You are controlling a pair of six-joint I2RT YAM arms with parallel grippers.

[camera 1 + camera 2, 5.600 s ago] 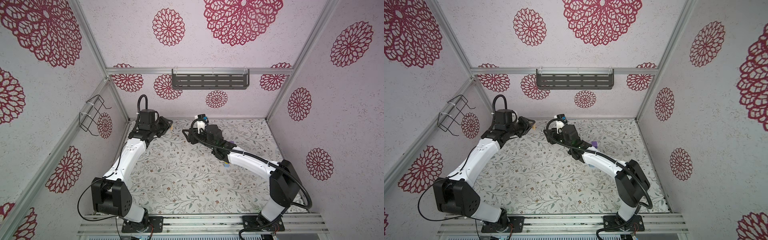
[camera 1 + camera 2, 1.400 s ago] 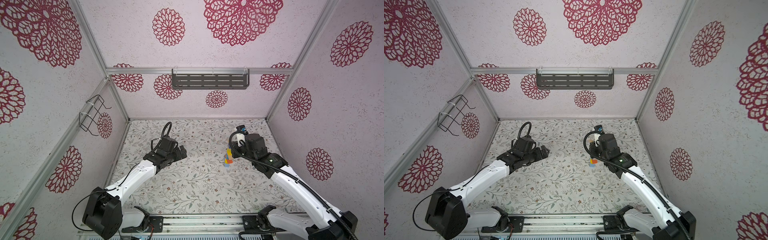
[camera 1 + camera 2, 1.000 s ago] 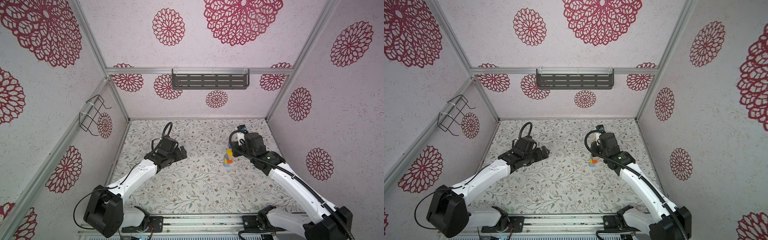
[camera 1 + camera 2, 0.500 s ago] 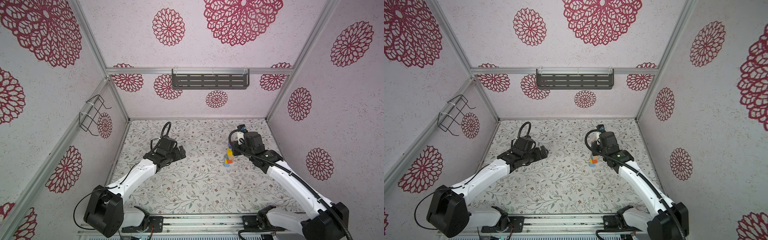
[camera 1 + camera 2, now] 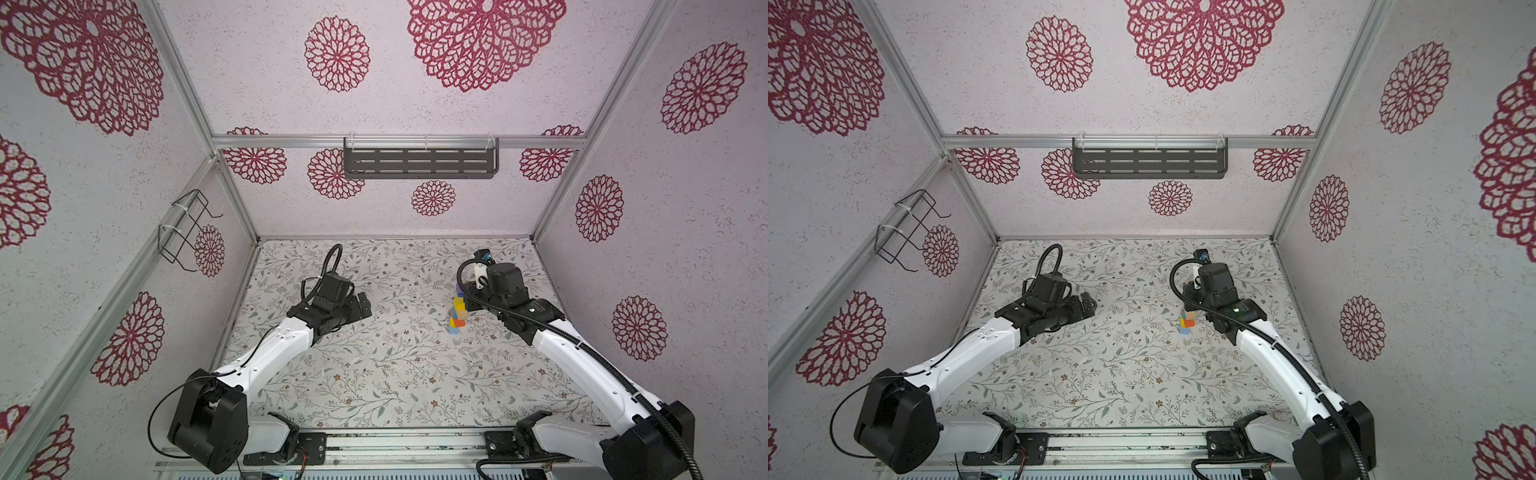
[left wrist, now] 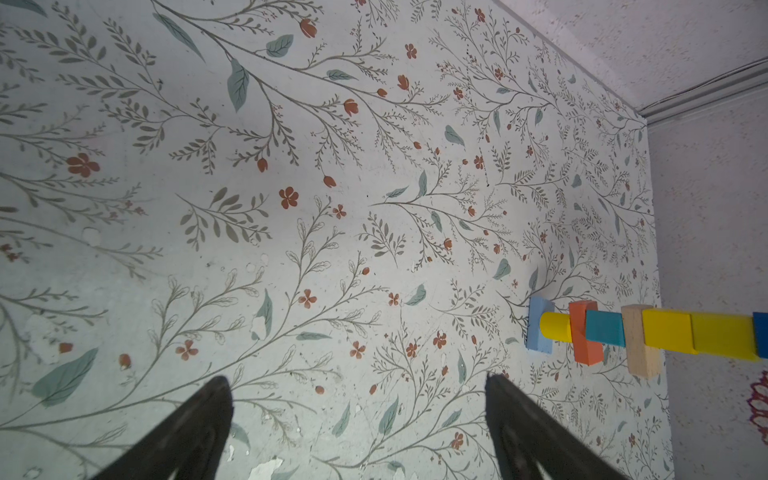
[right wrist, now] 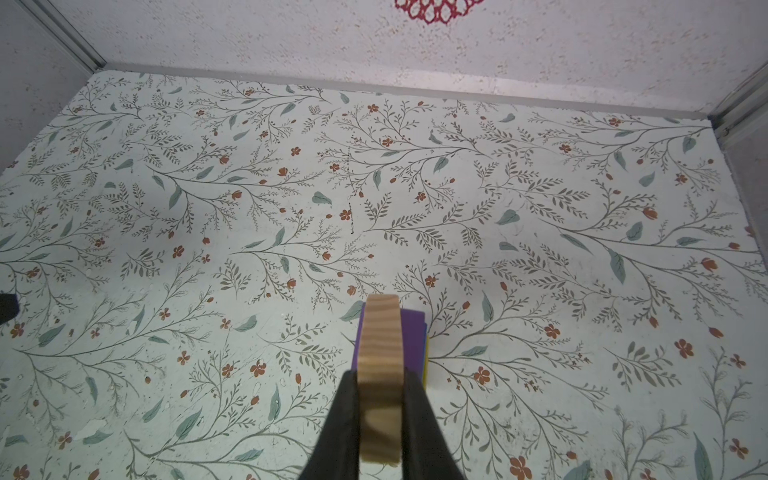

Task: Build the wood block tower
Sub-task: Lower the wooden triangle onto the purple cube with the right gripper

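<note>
Near, over bare floor (image 5: 374,374) left of centre: left gripper (image 5: 363,305), jaws spread wide, holding nothing. Right of centre, well apart from it: tower (image 5: 456,318), upright on the floor, a narrow multicoloured column. At its top: right gripper (image 7: 380,374), clamped on a tan block (image 7: 380,332) just above the purple block (image 7: 411,345).

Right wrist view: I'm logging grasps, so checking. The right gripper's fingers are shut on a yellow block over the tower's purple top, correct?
Not yellow. The right wrist view shows the right gripper with its fingers shut on a tan bare-wood block over the purple top of the wood block tower.
</note>
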